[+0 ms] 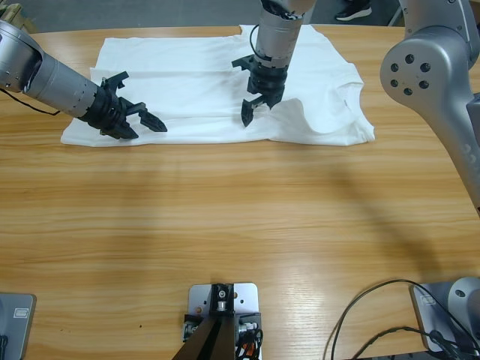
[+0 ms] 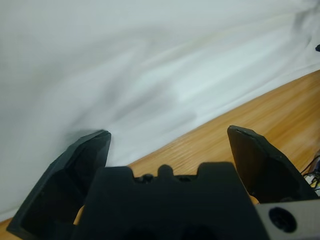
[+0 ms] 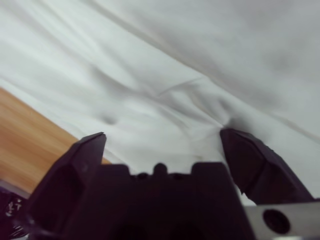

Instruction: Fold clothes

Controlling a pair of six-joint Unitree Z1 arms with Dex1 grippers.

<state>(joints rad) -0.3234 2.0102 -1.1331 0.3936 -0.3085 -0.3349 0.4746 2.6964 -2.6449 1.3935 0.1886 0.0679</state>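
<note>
A white T-shirt (image 1: 187,75) lies spread across the far half of the wooden table (image 1: 225,225), its neck end to the right. My left gripper (image 1: 146,126) reaches in from the left and hangs open over the shirt's near hem at its left end. In the left wrist view the left gripper (image 2: 167,132) straddles that hem, with white cloth (image 2: 125,60) ahead and wood (image 2: 280,110) to the right. My right gripper (image 1: 257,111) comes down from the top middle, open, at the shirt's near edge beside a raised fold. The right gripper (image 3: 162,134) presses wrinkled cloth (image 3: 200,50).
The right arm's big silver elbow (image 1: 420,67) hangs over the table's right end. Black cables (image 1: 375,322) lie at the near right corner. A person's shoe (image 1: 352,11) shows beyond the far edge. Bare wood fills the near half of the table.
</note>
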